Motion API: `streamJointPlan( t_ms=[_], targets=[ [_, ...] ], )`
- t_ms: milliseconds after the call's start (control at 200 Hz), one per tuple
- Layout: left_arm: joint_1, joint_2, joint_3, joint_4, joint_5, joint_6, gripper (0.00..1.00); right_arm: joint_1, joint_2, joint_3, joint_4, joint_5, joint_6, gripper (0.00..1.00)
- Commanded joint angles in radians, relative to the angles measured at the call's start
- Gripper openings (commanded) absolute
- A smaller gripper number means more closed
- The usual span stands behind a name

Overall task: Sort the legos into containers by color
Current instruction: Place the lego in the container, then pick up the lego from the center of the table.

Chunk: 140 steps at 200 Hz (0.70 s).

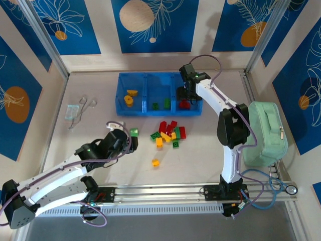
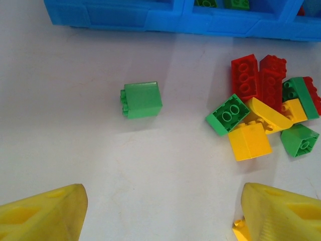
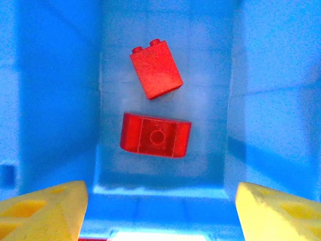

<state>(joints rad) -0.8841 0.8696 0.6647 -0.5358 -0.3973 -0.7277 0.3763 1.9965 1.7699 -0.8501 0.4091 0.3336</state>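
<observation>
The blue tray has three containers side by side: yellow-orange pieces on the left, green ones in the middle, red on the right. My right gripper hangs open over the right container, empty. Below it two red bricks lie on the floor. A pile of red, green and yellow legos sits in front of the tray. My left gripper is open and empty, just short of a lone green brick. A single yellow brick lies by its right finger.
A mint-green zippered pouch stands at the table's right edge beside the right arm. Clear plastic bits lie at the left. A metal rail runs along the near edge. The tray's front wall is beyond the green brick.
</observation>
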Motion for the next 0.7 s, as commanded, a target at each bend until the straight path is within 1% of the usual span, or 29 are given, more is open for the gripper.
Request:
streamJointPlan(
  t_ms=[0, 95, 180, 315, 450, 530, 695],
  targets=[
    [-0.007, 0.016, 0.028, -0.008, -0.034, 0.004, 0.81, 0.031, -0.133, -0.063, 0.024, -0.005, 0.012, 0.78],
    [0.002, 0.049, 0.043, -0.022, -0.040, 0.001, 0.82, 0.068, -0.203, -0.136, 0.057, -0.024, 0.013, 0.78],
    [0.034, 0.102, 0.055, -0.018, -0.011, 0.010, 0.83, 0.098, -0.251, -0.196, 0.077, -0.041, 0.024, 0.78],
    [0.106, 0.195, 0.056, 0.044, 0.043, 0.048, 0.83, 0.143, -0.327, -0.312, 0.118, -0.051, 0.069, 0.77],
    [0.199, 0.299, 0.079, 0.106, 0.137, 0.076, 0.82, 0.199, -0.399, -0.475, 0.180, -0.056, 0.124, 0.77],
    [0.232, 0.366, 0.111, 0.123, 0.162, 0.102, 0.82, 0.208, -0.428, -0.554, 0.199, -0.060, 0.156, 0.77],
    [0.265, 0.507, 0.177, 0.139, 0.181, 0.141, 0.81, 0.207, -0.512, -0.682, 0.226, -0.071, 0.193, 0.77]
  ],
)
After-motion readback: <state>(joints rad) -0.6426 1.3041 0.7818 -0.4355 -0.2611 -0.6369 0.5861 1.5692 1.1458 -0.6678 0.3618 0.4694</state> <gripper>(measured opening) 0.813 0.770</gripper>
